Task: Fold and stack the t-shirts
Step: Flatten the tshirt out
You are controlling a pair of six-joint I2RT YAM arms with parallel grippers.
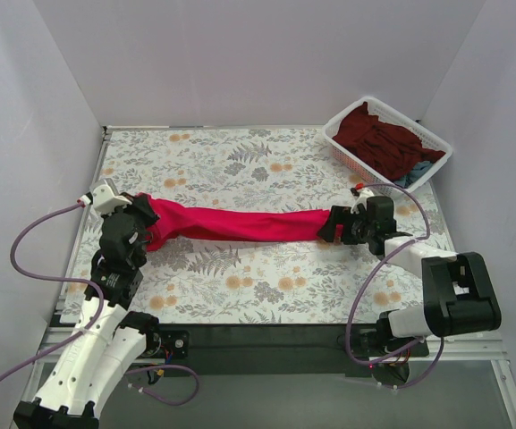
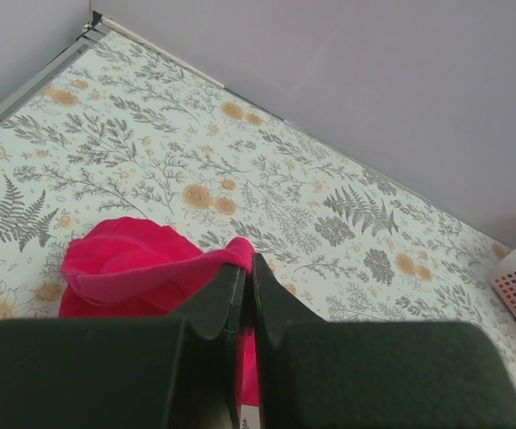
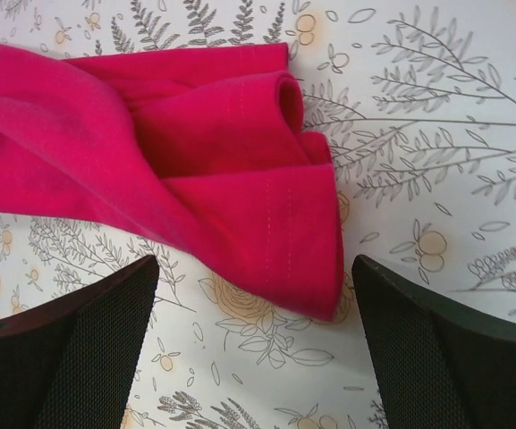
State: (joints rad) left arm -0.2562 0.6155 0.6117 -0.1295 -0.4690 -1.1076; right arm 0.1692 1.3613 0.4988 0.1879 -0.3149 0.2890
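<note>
A bright crimson t-shirt [image 1: 240,223] lies bunched into a long band across the table, from the left arm to the right arm. My left gripper [image 1: 141,217] is shut on its left end; in the left wrist view a fold of the red cloth [image 2: 141,268] runs up into the closed jaws of that gripper [image 2: 249,268]. My right gripper [image 1: 334,225] stands open at the shirt's right end. In the right wrist view the hemmed end [image 3: 275,214] lies loose on the table just ahead of the wide-apart fingertips [image 3: 105,313], touching neither.
A white mesh basket [image 1: 429,136] at the back right holds a dark maroon t-shirt [image 1: 378,134] and a teal-blue one [image 1: 416,170]. The table wears a floral-print cover [image 1: 240,161]. White walls close in the back and both sides.
</note>
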